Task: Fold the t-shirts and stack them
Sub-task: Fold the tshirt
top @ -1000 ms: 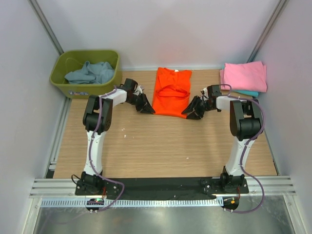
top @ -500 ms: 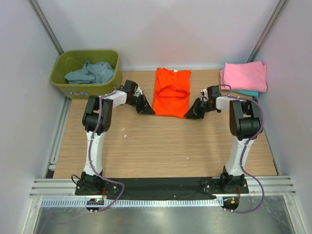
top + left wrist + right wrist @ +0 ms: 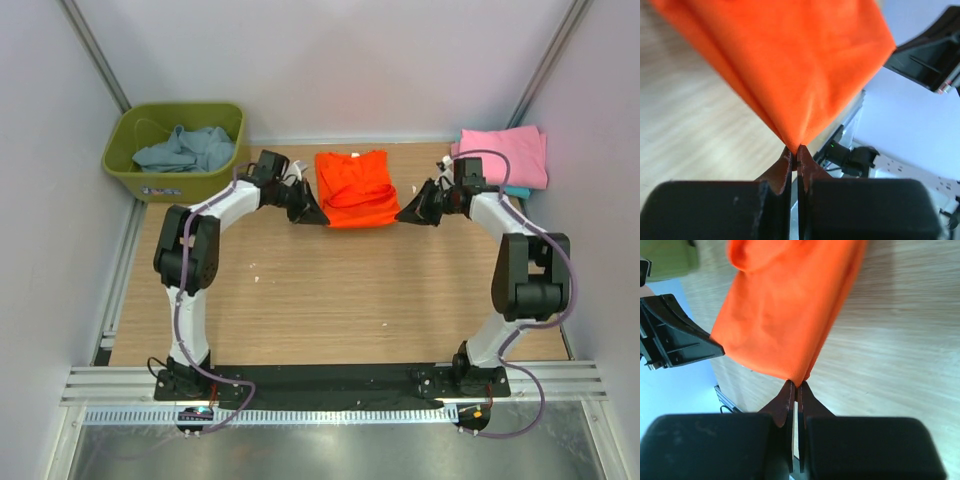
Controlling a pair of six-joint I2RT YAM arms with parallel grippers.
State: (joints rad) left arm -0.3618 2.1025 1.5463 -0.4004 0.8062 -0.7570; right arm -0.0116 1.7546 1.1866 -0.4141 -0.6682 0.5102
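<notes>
The orange t-shirt [image 3: 355, 188] lies at the back middle of the table, its lower part lifted and doubled back. My left gripper [image 3: 318, 216] is shut on its near left corner [image 3: 796, 140]. My right gripper [image 3: 404, 215] is shut on its near right corner [image 3: 799, 377]. Both hold the hem a little above the wood. A folded pink t-shirt [image 3: 502, 157] lies on a teal one [image 3: 512, 191] at the back right. A blue-grey t-shirt [image 3: 188, 147] lies crumpled in the tub.
The olive-green tub [image 3: 175, 183] stands at the back left corner. Grey walls close the table's left, right and back sides. Bare wood [image 3: 340, 300] runs from the orange shirt to the arm bases.
Both grippers have risen with the orange shirt's near corners, lifting its hem. The shirt now looks shorter.
</notes>
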